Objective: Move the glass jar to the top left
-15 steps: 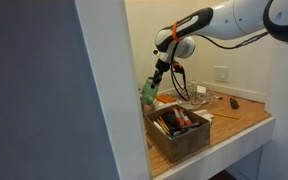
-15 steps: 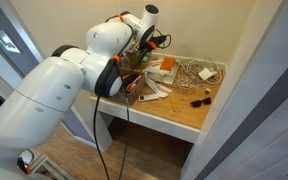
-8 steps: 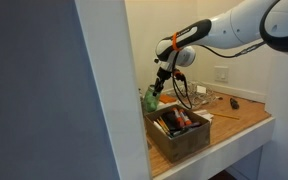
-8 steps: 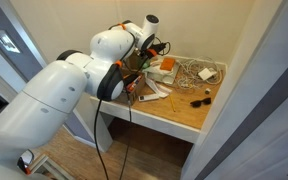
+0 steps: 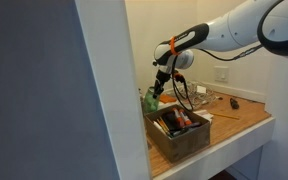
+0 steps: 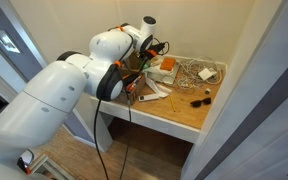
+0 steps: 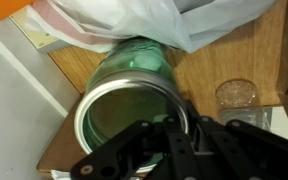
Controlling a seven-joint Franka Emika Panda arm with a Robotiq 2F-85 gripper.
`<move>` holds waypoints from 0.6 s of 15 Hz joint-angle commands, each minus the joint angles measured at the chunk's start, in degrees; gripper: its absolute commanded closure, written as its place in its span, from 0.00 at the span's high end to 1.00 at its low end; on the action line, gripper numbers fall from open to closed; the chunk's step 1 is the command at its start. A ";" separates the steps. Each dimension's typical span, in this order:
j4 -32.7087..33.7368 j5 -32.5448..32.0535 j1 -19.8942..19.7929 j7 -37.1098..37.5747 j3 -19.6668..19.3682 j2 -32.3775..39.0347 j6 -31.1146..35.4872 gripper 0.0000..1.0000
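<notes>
The glass jar (image 5: 149,101) is green-tinted and stands at the back of the wooden counter (image 5: 239,117), close to the side wall and behind the brown box (image 5: 181,133). My gripper (image 5: 156,88) comes down on it from above. In the wrist view the jar (image 7: 119,100) fills the middle with its open mouth facing the camera, and my gripper (image 7: 171,122) is shut on its pale rim, one finger inside and one outside. In an exterior view the arm (image 6: 119,50) hides the jar.
The brown box holds several items. A tangle of white cables lies behind it. A white plastic bag (image 7: 154,25) lies just past the jar, and a small clear glass (image 7: 236,95) stands beside it. Dark sunglasses (image 6: 199,98) lie on the counter.
My gripper has come down with the jar, bringing it lower toward the counter next to the side wall. The last half second shows very little movement.
</notes>
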 commanded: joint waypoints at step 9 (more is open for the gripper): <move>3.66 -3.17 2.59 -1.18 -1.23 0.89 0.18 0.62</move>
